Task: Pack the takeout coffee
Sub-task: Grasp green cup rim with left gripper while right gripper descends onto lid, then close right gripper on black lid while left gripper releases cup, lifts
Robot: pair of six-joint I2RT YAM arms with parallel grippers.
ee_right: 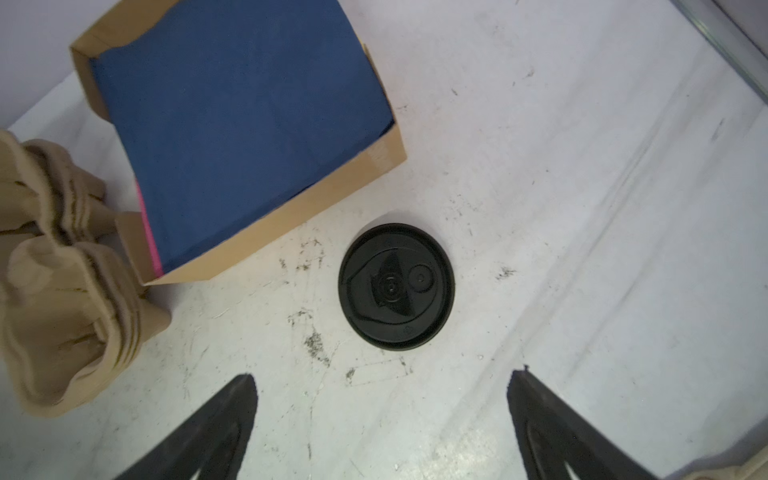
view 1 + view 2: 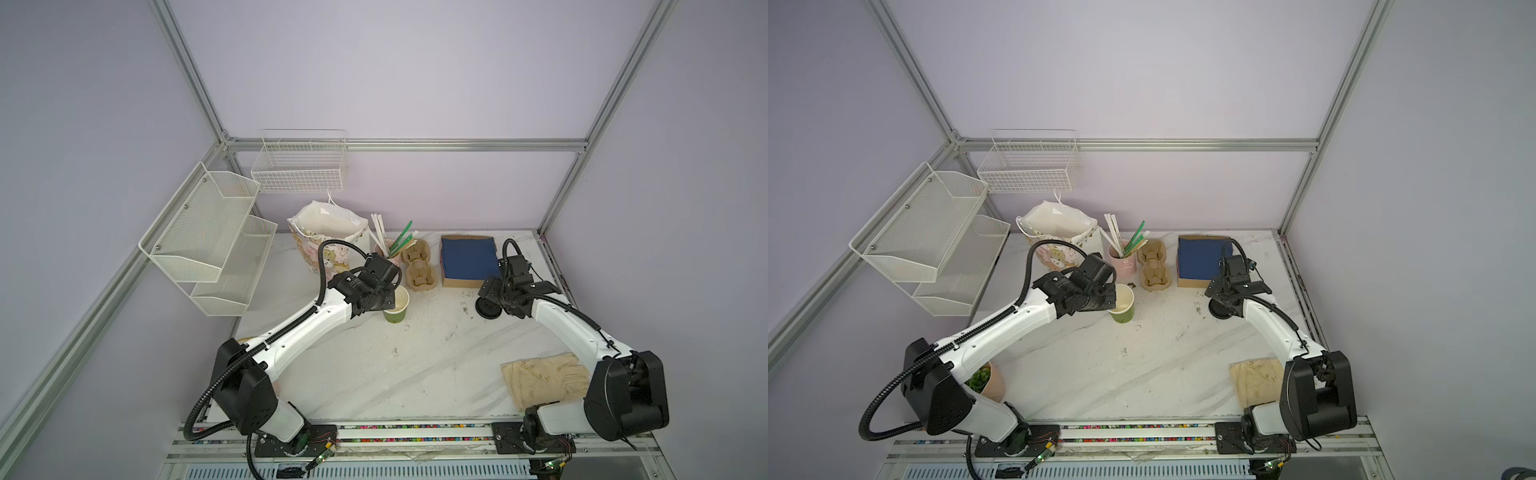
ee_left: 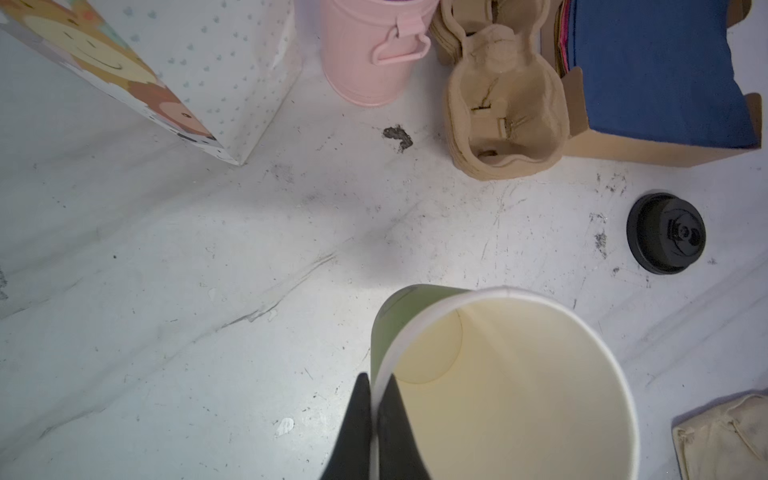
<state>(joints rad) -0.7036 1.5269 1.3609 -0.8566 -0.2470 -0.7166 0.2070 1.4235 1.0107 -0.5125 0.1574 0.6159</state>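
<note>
A marble table [image 2: 395, 374], seen from above. At back left stands a cartoon bag [image 2: 328, 232]. In front of it the left gripper [image 3: 376, 382] is pinched tight on the wall of the green cup [image 2: 395, 315], with one finger outside the rim and one inside. The cup is near the table's middle, open-topped and leaning a little; whether its base touches the table is unclear. Behind it is a pink mug [image 2: 1123, 264] of straws [image 2: 395, 239], then a pulp tray [image 2: 419, 270], then a box [image 1: 291, 216] of blue napkins [image 1: 232, 124]. Just in front of the box a black lid [image 1: 395, 286] lies flat. Above the lid hangs the right gripper [image 1: 384, 374], jaws spread wide, gripping nothing. A glove [image 2: 544, 380] lies at front right.
</note>
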